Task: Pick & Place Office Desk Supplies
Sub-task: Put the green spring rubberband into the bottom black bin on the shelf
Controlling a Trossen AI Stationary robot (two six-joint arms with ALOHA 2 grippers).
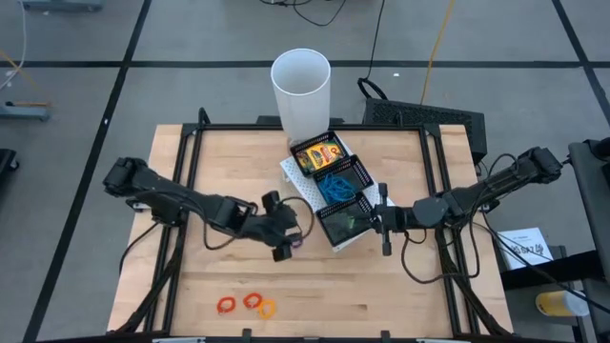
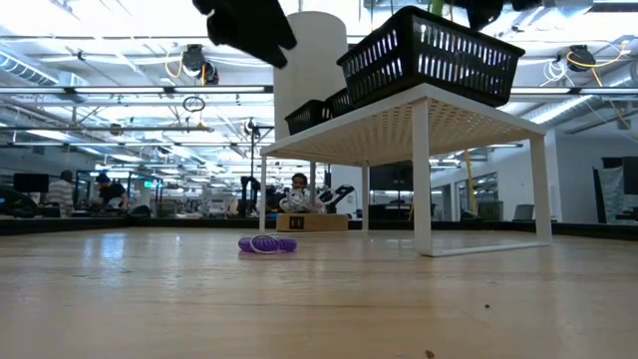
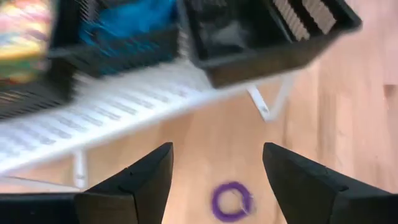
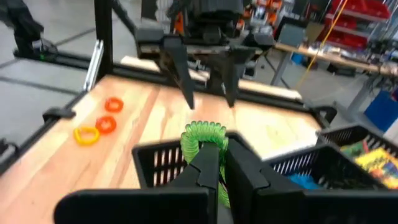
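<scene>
Three small red and orange rubber-band loops (image 1: 245, 304) lie unsorted near the table's front edge. The left gripper (image 1: 286, 238) hangs wide open above a purple rubber-band loop (image 3: 231, 201) (not gripped). The black mesh three-compartment tray (image 1: 366, 173) holds a crayon box (image 1: 319, 154) and blue loops (image 1: 335, 185); the right gripper (image 4: 216, 163), clamped on a green coiled loop (image 4: 204, 134), hovers over its empty end compartment.

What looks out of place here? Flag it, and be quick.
Four rubber bands lie loose on the table, outside the black tray: a purple band below the open left gripper, and red and orange bands near the front edge. The right gripper holds a green band over the tray.
</scene>
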